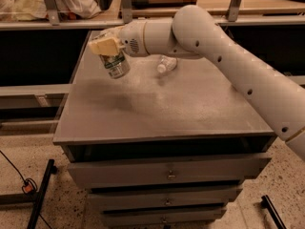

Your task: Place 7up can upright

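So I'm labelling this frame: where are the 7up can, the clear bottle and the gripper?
7up can (117,67): camera view, on its green-and-white label.
clear bottle (167,64): camera view, on its body.
gripper (106,49): camera view, between fingertips gripping the can, above the cabinet top's (157,104) back left.

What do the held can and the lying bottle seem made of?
The can, held by the gripper above the table's far left: probably aluminium, shiny silvery end, green-and-white printed label. The bottle: seemingly clear plastic, see-through body, white cap.

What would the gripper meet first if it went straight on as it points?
The gripper, over a far corner of the cabinet top, points almost level: its 7up can would likely move across above that top, not down into it.
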Robot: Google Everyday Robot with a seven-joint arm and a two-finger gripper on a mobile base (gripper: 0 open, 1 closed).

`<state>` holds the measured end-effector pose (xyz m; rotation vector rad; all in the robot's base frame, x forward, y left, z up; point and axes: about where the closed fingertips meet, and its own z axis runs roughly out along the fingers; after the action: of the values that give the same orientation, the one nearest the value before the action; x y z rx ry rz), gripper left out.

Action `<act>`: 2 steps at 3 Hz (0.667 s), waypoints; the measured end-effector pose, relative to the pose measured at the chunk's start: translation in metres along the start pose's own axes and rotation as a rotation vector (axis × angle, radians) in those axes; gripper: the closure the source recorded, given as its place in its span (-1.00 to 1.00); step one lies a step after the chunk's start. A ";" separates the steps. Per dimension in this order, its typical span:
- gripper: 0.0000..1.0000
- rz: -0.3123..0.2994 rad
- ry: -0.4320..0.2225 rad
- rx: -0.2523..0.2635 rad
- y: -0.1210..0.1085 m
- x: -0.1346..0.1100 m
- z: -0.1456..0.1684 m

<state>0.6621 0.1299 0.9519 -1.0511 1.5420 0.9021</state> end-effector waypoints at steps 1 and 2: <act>1.00 0.041 -0.119 -0.039 0.010 -0.012 -0.021; 1.00 0.058 -0.152 -0.051 0.021 -0.020 -0.041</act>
<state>0.6311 0.1029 0.9803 -0.9549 1.4356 1.0422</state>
